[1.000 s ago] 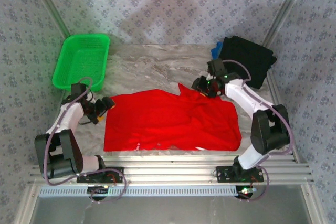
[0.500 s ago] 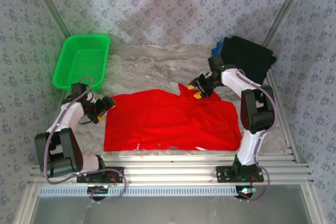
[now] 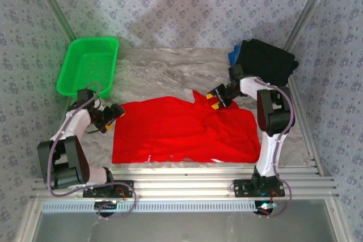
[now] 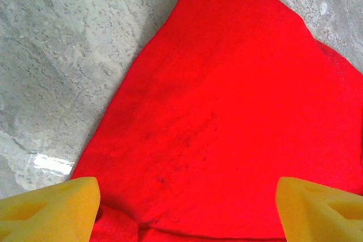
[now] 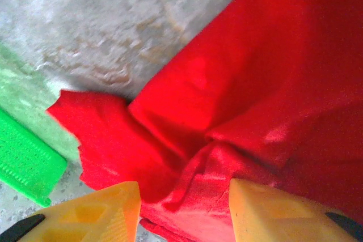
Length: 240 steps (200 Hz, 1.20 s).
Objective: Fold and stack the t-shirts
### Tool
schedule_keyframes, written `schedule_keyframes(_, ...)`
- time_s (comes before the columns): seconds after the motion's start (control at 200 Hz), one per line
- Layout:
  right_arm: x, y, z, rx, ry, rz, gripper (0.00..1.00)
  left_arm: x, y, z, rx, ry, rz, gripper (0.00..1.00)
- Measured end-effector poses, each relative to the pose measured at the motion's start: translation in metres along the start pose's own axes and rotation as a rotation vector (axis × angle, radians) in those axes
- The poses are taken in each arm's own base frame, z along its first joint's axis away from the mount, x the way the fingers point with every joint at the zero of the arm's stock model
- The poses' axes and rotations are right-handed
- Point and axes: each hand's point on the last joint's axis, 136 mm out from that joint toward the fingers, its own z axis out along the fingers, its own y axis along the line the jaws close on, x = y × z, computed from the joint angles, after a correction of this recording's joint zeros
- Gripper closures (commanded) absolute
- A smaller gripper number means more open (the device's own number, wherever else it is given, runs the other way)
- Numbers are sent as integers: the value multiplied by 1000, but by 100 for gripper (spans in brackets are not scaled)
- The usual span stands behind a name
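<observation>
- A bright red cloth t-shirt (image 3: 181,131) lies spread across the near half of the grey marbled worktop (image 3: 170,72), between the two arms.
- Its left part lies fairly flat. The right part is rumpled, and a small peak of cloth stands up at its far edge.
- The left gripper (image 3: 115,111) sits low at the shirt's far left corner, pointing in over the cloth.
- From the left wrist, that gripper (image 4: 184,211) has its yellow fingers (image 4: 48,208) spread wide. The red shirt (image 4: 227,111) lies smooth below the gap, and nothing is held.
- The right gripper (image 3: 218,99) is down at the shirt's far right edge, just beside the peak.
- From the right wrist, that gripper (image 5: 184,211) has its yellow fingers (image 5: 278,211) parted roughly halfway. A bunched ridge of the red shirt (image 5: 255,83) rises in the gap, and I can't see either finger squeezing it.
- A folded black t-shirt (image 3: 266,60) rests at the far right corner of the worktop, with a folded blue t-shirt (image 3: 233,55) peeking out at its left side. Both are apart from the red one.
- A green plastic mesh basket (image 3: 88,66) stands at the far left corner, well away from the folded pair. A blurred slice of the basket (image 5: 28,157) also shows low on the left in the right wrist view.
</observation>
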Motion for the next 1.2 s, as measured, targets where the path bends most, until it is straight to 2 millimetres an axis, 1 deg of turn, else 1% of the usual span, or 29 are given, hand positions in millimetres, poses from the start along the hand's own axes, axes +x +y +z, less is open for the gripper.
schedule_keyframes(0.06, -2, -3, 2, 5, 1, 9, 53, 0, 0, 0, -1, 1, -1, 19)
schedule_keyframes(0.26, -10, -2, 0, -10, -12, 14, 53, 0, 1, 0, -4, -1, 0, 19)
schedule_keyframes(0.47, -13, -3, 2, -10, -10, 23, 58, 0, 3, 3, -12, 6, -5, 19)
schedule_keyframes(0.52, -14, -3, 3, -10, -7, 24, 61, 0, 3, 3, -13, 7, -6, 19)
schedule_keyframes(0.6, -15, -5, 4, -9, 0, 23, 73, 0, 3, 4, -14, 10, -7, 19)
schedule_keyframes(0.685, -16, -6, 5, -7, 5, 27, 80, 0, 4, 5, -16, 14, -8, 19)
schedule_keyframes(0.775, -16, -7, 7, -4, 10, 21, 85, 0, 4, 5, -17, 14, -9, 19)
schedule_keyframes(0.874, -17, -7, 6, 4, 6, 5, 96, 0, 4, 5, -17, 15, -10, 19)
schedule_keyframes(1.049, -24, -2, -3, 52, -50, -54, 99, -1, 3, 4, -14, 12, -8, 19)
schedule_keyframes(1.099, -27, 4, -8, 70, -75, -88, 100, -3, 1, 3, -12, 8, -6, 19)
schedule_keyframes(1.199, -32, 21, -21, 92, -127, -172, 100, -6, -2, 1, -3, 1, 0, 19)
